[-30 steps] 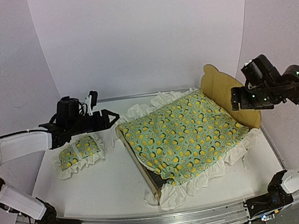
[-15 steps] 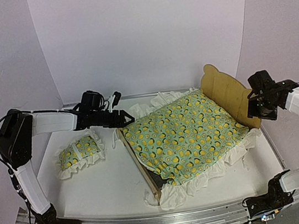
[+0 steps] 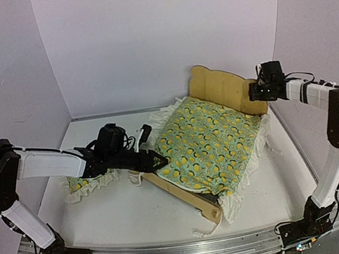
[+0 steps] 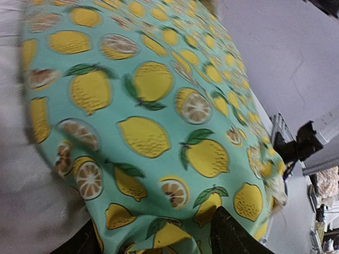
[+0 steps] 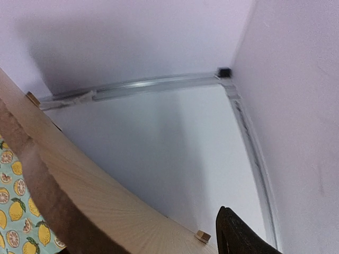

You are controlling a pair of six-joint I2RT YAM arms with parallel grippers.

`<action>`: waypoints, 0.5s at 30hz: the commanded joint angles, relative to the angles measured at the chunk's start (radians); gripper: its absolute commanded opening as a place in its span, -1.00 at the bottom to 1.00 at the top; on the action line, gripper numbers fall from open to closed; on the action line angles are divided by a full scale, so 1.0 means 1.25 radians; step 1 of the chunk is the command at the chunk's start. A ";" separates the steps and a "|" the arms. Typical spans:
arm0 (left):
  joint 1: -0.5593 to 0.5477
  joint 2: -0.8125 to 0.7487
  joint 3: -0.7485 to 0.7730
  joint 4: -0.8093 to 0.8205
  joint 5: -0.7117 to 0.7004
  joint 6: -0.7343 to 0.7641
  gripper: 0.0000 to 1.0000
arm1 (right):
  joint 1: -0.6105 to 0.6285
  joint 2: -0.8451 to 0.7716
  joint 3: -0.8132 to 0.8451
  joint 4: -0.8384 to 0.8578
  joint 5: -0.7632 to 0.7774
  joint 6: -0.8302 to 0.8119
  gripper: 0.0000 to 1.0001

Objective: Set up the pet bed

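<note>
Task item: light plywood pet bed (image 3: 215, 86) with a rounded, ear-shaped headboard. It stands askew on the white table (image 3: 119, 216), headboard toward the back right.
Cover: green lemon-print quilt (image 3: 212, 140) with a white ruffle, spread over the frame and overhanging its right side.
Cushion: small matching ruffled pillow (image 3: 79, 184), left of the bed, partly under the left arm.
Left arm: left gripper (image 3: 157, 161) at the quilt's left corner; jaws open; grip state otherwise cannot be determined.
Right arm: right gripper (image 3: 254, 93) at the headboard's right end; grip state cannot be determined.
</note>
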 commanded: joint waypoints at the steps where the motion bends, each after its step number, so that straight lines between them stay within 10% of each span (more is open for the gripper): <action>1: -0.132 -0.037 -0.033 -0.005 0.004 -0.104 0.24 | 0.022 0.182 0.207 0.189 -0.321 0.011 0.31; 5: -0.225 -0.014 -0.005 0.012 0.028 -0.118 0.25 | 0.068 0.303 0.431 0.037 -0.412 0.015 0.41; 9: -0.229 -0.113 -0.016 -0.032 -0.009 -0.090 0.39 | 0.085 0.266 0.571 -0.247 -0.243 0.049 0.79; 15: -0.095 -0.270 0.046 -0.298 -0.123 0.028 0.57 | 0.085 0.057 0.444 -0.454 -0.077 0.035 0.97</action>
